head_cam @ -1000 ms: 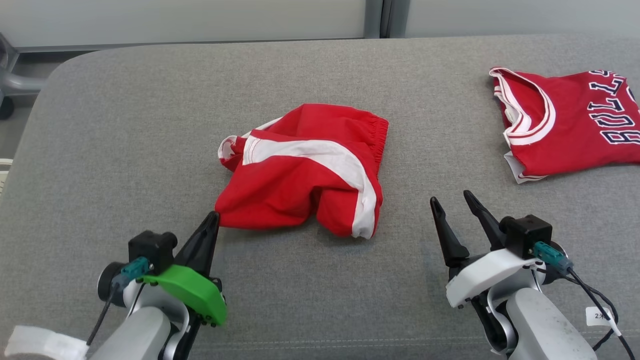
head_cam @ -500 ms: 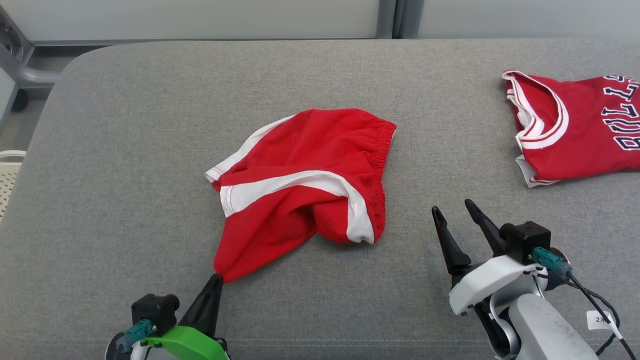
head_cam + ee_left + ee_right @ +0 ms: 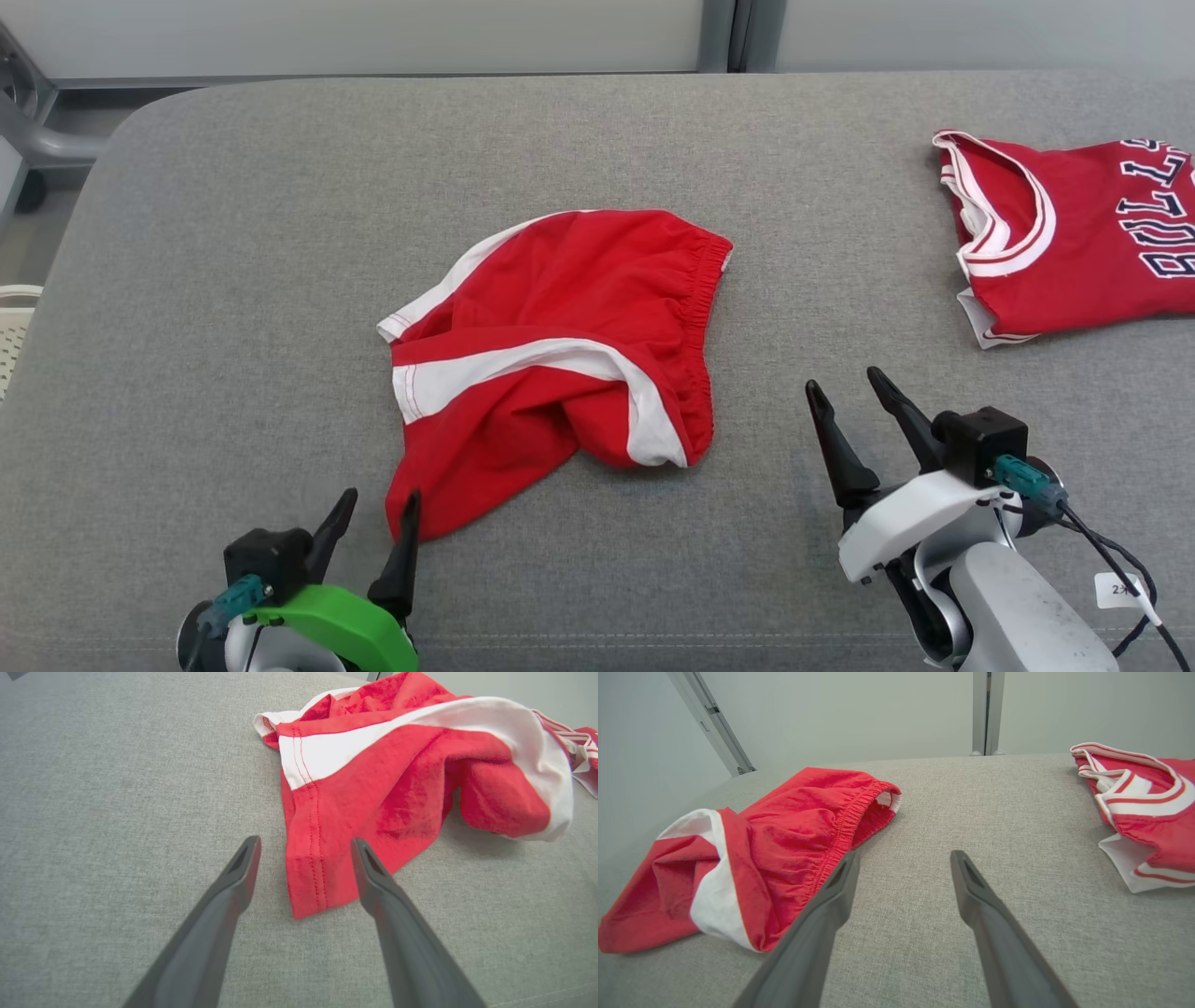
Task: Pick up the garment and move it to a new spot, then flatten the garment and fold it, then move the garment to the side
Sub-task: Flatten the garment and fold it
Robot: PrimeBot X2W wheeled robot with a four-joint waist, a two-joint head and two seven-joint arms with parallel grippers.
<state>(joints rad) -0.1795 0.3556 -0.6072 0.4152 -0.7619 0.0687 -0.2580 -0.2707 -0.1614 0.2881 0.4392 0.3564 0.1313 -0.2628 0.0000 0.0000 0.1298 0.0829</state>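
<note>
Left end effector [image 3: 381,495] astride shorts [image 3: 560,308] corner

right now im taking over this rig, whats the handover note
Left gripper: open, a corner of the red shorts lying between its fingers, not gripped.
Right gripper: open, empty, over bare surface right of the shorts.
Shorts: mid grey padded surface, bunched, one leg folded over. Red jersey lies far right, apart.
Done: left gripper tugged that corner toward the robot, then let go.
Left: flatten, fold, move aside.
</note>
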